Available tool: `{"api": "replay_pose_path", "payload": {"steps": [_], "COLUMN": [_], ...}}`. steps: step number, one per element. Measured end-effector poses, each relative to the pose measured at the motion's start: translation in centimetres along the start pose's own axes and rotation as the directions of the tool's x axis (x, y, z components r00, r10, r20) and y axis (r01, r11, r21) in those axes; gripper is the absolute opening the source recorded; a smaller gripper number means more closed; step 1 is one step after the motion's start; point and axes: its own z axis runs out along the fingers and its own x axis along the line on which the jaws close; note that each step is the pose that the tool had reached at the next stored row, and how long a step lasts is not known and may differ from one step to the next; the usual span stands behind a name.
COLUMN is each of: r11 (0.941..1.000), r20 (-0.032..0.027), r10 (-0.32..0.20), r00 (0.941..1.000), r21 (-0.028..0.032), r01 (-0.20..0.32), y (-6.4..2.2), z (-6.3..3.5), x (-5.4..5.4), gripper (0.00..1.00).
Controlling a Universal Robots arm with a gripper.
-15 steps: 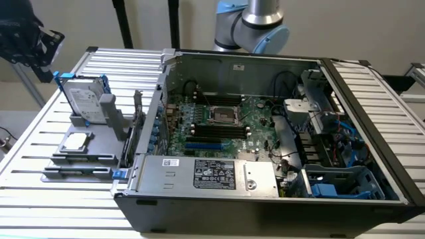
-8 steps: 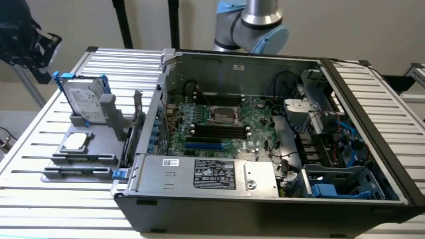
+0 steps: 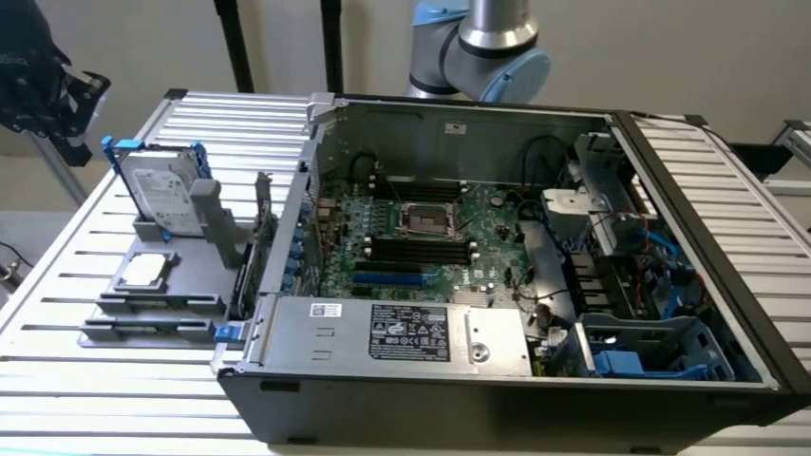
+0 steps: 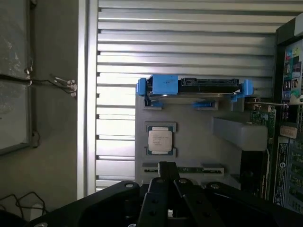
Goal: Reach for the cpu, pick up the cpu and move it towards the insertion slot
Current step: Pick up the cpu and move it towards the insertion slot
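Slatted metal table (image 3: 76, 380) under a pale wall, carrying an open computer case (image 3: 507, 399) lying on its side, seen as if standing beside it. Outside the case, off its wall on the exterior view's left, sits a grey tray (image 3: 114, 328). The cpu (image 3: 148, 269) lies flat in a holder on that tray, just beside a hard drive (image 3: 165, 190) that stands upright in a blue bracket. Inside the case, on the green motherboard (image 3: 488, 223), the insertion slot (image 3: 424, 218) sits with its shiny frame. The robot arm (image 3: 488, 47) rises behind the case's far wall. In the wrist view the gripper (image 4: 166, 166) has its dark fingers pressed together and holds nothing; it points toward the cpu (image 4: 160, 139) but is apart from it. By my judgement the work is at its start: the chip has not yet been reached, lifted or carried to the case. The gripper hangs well above the tray. The arm's upper part is cut off, and the socket's inside is too small to read.
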Motion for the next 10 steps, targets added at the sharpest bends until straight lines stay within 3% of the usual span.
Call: {"api": "replay_pose_path", "payload": {"steps": [3, 7, 10], "r11": [1.0000, 1.0000, 1.0000], "r20": [-0.0004, -0.0006, -0.0016], "r10": [-0.001, -0.001, -0.001], "r00": [1.0000, 1.0000, 1.0000], "r21": [0.0002, 0.0001, 0.0000], "r01": [0.001, 0.001, 0.001], "y": [0.00, 0.00, 0.00], "z": [0.04, 0.10, 0.17], "x": [0.04, 0.05, 0.05], "gripper": [0.12, 0.36, 0.42]}}
